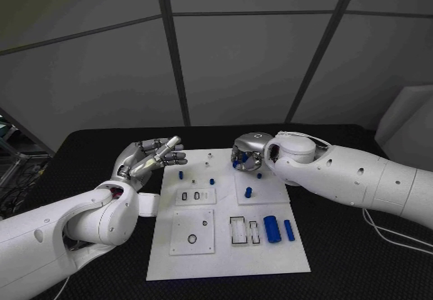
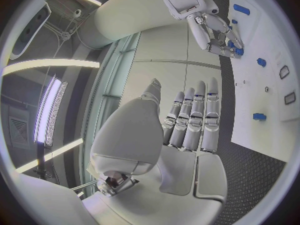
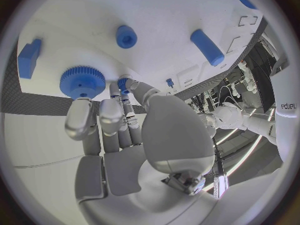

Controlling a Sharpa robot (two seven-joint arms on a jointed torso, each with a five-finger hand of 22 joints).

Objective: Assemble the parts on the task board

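Observation:
The white task board (image 1: 226, 262) lies in the middle of the black table. My right hand (image 1: 248, 154) hovers low over its far right part, fingers curled down. In the right wrist view its fingertips (image 3: 81, 120) touch a blue gear (image 3: 81, 81) lying on the board, and a small blue piece (image 3: 123, 85) sits pinched between thumb and a finger. My left hand (image 1: 149, 159) is raised beside the board's far left corner, fingers straight and side by side, holding nothing; the left wrist view shows the same hand (image 2: 187, 120).
Two blue cylinders (image 1: 271, 228) (image 1: 289, 230) lie near the board's right edge beside empty slots (image 1: 237, 230). A blue peg (image 1: 248, 192) stands mid-board, small blue pieces (image 1: 181, 174) (image 1: 212, 181) farther back. A black ring (image 1: 192, 239) lies front left. Cables (image 1: 388, 231) run on the right.

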